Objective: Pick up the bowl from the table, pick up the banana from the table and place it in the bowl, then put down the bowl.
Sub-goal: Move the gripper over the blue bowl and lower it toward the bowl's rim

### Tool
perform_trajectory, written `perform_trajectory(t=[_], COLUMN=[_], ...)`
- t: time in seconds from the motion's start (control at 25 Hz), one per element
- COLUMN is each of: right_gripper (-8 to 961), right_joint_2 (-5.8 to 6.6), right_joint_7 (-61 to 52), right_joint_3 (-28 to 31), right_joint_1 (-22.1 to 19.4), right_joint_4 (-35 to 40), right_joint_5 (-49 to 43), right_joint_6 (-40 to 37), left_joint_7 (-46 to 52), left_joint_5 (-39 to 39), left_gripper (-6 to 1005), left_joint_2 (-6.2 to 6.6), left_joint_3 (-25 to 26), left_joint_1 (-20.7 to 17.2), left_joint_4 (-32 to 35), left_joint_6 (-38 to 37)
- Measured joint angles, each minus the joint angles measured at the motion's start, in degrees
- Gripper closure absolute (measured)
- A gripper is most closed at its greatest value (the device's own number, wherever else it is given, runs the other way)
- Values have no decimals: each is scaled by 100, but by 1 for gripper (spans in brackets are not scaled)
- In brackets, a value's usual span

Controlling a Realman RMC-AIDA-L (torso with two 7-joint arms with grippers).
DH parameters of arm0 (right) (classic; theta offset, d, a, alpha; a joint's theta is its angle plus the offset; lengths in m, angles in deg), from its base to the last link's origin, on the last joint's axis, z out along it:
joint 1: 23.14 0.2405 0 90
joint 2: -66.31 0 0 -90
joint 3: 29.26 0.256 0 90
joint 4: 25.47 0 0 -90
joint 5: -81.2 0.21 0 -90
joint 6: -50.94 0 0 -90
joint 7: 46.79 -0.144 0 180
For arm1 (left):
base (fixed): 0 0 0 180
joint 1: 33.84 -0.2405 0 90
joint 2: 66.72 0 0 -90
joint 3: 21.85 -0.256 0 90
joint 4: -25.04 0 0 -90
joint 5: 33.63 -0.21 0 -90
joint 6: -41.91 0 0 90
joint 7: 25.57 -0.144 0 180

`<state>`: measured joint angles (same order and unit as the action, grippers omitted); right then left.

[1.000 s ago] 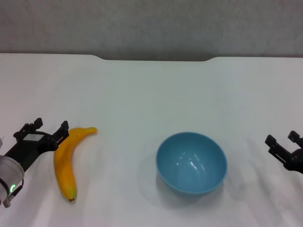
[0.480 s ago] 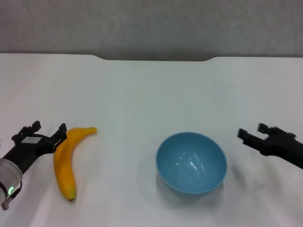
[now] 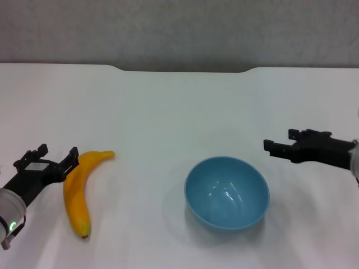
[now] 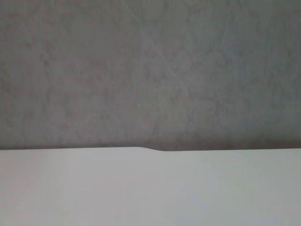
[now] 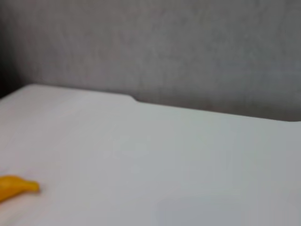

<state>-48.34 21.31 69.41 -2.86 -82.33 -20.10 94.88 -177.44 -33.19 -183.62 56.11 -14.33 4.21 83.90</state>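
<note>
The light-blue bowl [image 3: 227, 192] stands upright and empty on the white table [image 3: 168, 112], right of centre. The yellow banana [image 3: 78, 190] lies on the table at the left, its dark tip toward the front. One end of the banana also shows in the right wrist view [image 5: 16, 186]. My left gripper [image 3: 55, 153] is open and empty, just left of the banana's far end. My right gripper [image 3: 281, 141] is open and empty, above the table just right of and beyond the bowl's rim, pointing left.
The table's far edge has a shallow notch [image 3: 182, 69] with a grey wall [image 3: 179, 28] behind it. The left wrist view shows only bare table [image 4: 141, 188] and wall.
My right gripper has moved left from the right edge of view to beside the bowl's far right rim. My left gripper shifted slightly toward the front, then stayed still. Bowl and banana have not moved.
</note>
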Motion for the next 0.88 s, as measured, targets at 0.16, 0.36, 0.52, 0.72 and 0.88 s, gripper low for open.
perform_trajectory(t=[0.16,0.36,0.52,0.72,0.88], right_gripper=[165,168,170,173,175], right_joint_2=[-4,4,11,9,1], right_joint_7=[-721,-1421,-2332,-2815,-2823], right_joint_3=[20,42,292,667,709], right_joint_1=[291,659,1222,2172,2460], right_joint_4=[-114,-86,-17,742,1209], right_joint_5=[-644,-1139,-2142,-3150,-3353], right_joint_6=[244,429,1203,1990,2066], left_joint_7=[0,4,9,10,41], left_joint_5=[0,7,15,18,18], left_gripper=[202,203,203,203,203], left_joint_2=[-5,-8,-9,-9,-9], left_joint_3=[0,0,0,0,0], left_joint_1=[8,24,41,67,76], left_joint_4=[0,0,0,0,-11], left_joint_6=[-1,-53,-87,-93,-95])
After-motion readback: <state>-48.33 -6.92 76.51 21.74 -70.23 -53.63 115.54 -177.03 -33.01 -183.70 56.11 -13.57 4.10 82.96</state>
